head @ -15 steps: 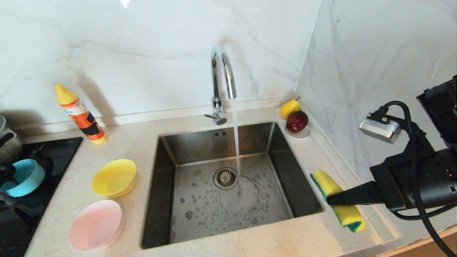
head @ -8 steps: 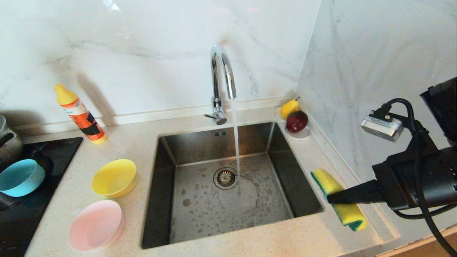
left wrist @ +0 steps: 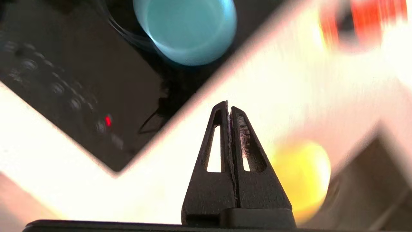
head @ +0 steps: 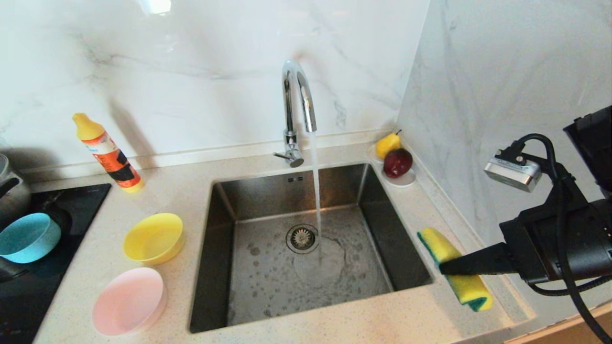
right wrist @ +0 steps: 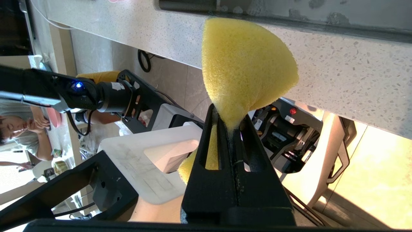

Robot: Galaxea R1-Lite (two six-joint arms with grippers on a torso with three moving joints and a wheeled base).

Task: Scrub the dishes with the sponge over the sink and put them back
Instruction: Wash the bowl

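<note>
Orange bottle (head: 107, 154) with yellow cap stands by the back wall, left of the tap; its label print too small to read; no other writing legible.

Three bowls counted: light blue bowl (head: 27, 237) on the black hob (head: 71, 200), partly cut by the frame edge; yellow bowl (head: 153, 238) and pink bowl (head: 128, 301) on the counter (head: 181, 191) left of the sink (head: 224, 267); all apart from one another. One steel pot (head: 10, 188), mostly cut off at far left. One white saucer (head: 400, 178) in the back right corner carrying two fruits, a yellow pear (head: 387, 144) and a red apple (head: 397, 162).

Tap (head: 297, 102) running; water stream lands just beside the drain strainer (head: 301, 238); basin floor wet.

Right gripper (right wrist: 230, 129) clamped tight on the sponge (head: 452, 267), squeezing its middle, held over the counter strip right of the sink; green layer shows at both ends.

Left gripper (left wrist: 229, 111) out of the head view; wrist view shows its fingers pressed together, empty, above the counter between the blue and yellow bowls; that view blurred.
</note>
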